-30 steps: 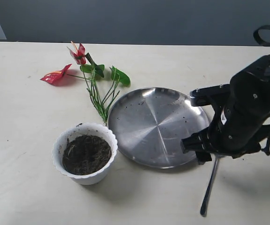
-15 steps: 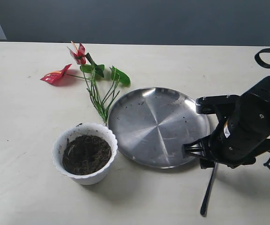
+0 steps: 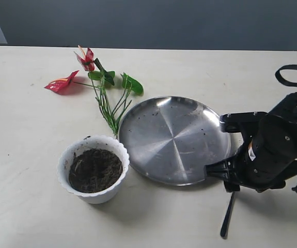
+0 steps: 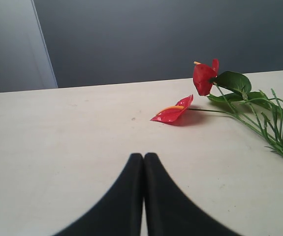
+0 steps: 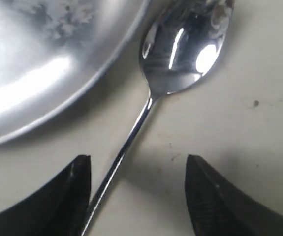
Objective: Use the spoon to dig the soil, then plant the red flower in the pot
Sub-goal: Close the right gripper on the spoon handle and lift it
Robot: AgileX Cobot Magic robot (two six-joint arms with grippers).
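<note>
The silver spoon lies on the table beside the steel plate, its handle sticking out below my right arm in the exterior view. My right gripper is open low over the handle, which runs close along one finger. The white scalloped pot holds dark soil at the front left. The red flower lies on the table behind the pot; the left wrist view shows its blooms. My left gripper is shut on nothing and does not show in the exterior view.
A large round steel plate with a few soil specks sits between the pot and my right arm; its rim lies next to the spoon's bowl. The flower's green stems reach toward the plate's edge.
My right arm has sunk lower and shifted slightly right over the spoon's handle. Spoon, pot, plate and flower have stayed where they were.
</note>
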